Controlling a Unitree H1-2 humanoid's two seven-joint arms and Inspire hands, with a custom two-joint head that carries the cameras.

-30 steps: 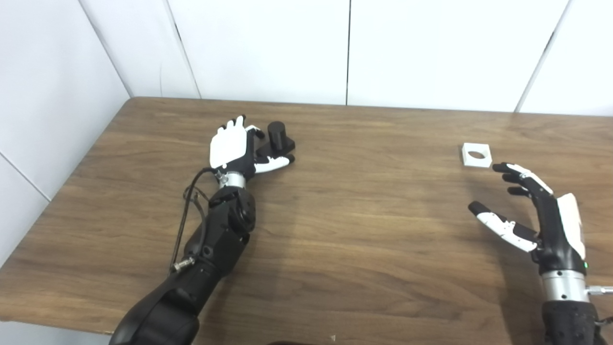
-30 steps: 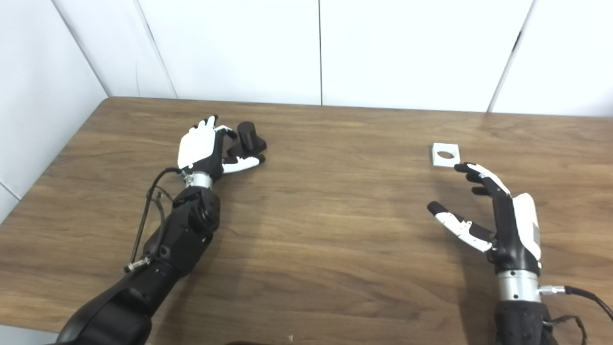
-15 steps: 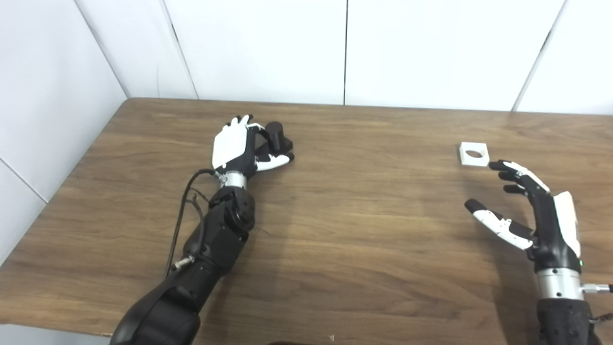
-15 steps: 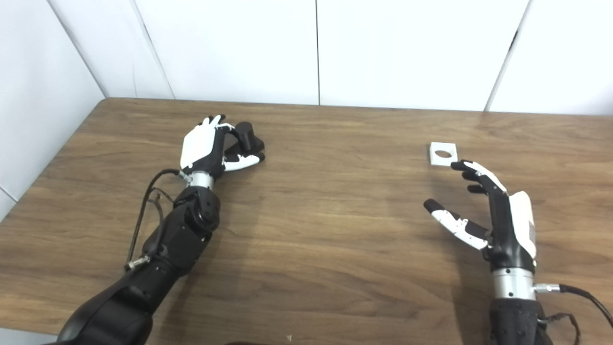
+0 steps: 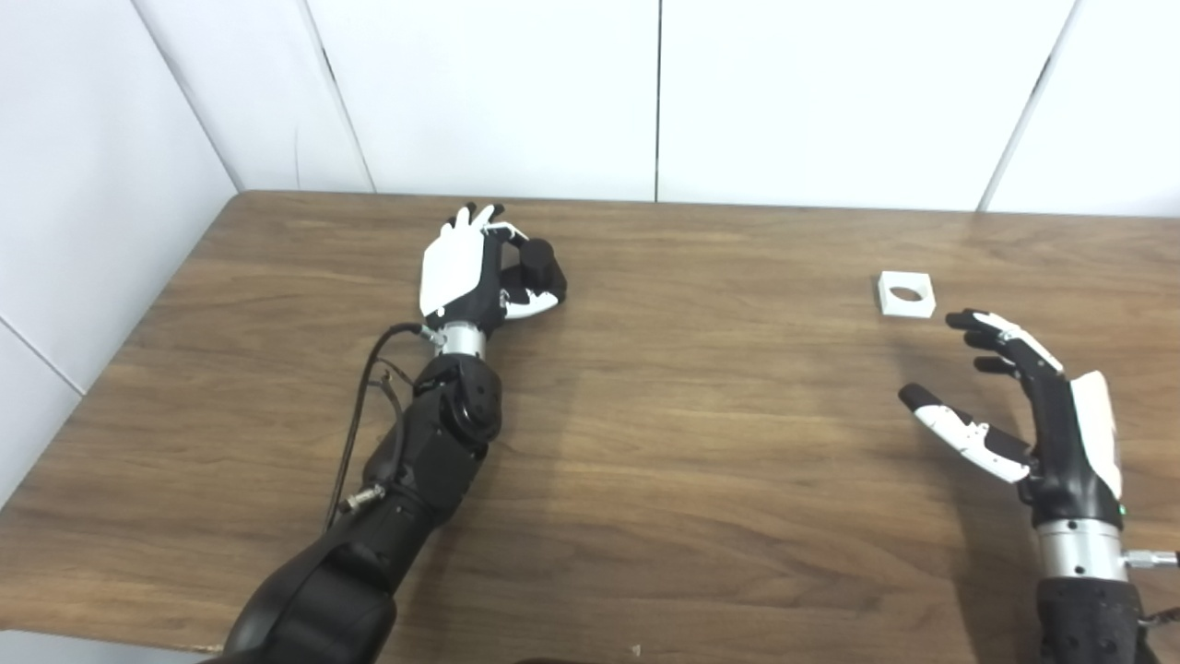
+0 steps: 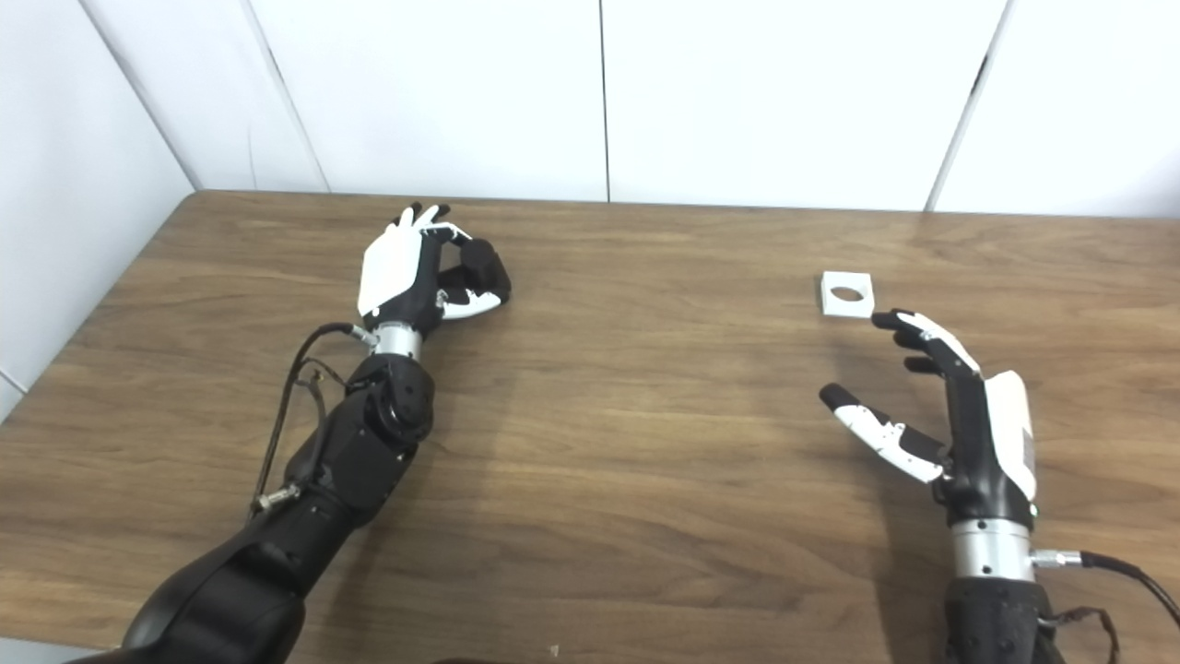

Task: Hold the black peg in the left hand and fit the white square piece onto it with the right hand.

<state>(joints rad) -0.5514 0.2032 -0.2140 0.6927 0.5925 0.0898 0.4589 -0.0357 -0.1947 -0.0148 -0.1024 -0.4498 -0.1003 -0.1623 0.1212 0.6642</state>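
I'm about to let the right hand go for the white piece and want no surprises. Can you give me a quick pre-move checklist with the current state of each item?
1. Left hand closed around the black peg: ok, fingers and thumb wrap it.
2. Peg lifted off the table: cannot tell, it sits low by the surface.
3. Right hand open and holding nothing: ok, fingers and thumb are spread.
4. White square piece lying flat with its hole facing up: ok.
5. Way from the right hand to the piece is free: ok, only bare table between the fingertips and the piece.
6. Right hand touching the piece: not ok, a gap remains.
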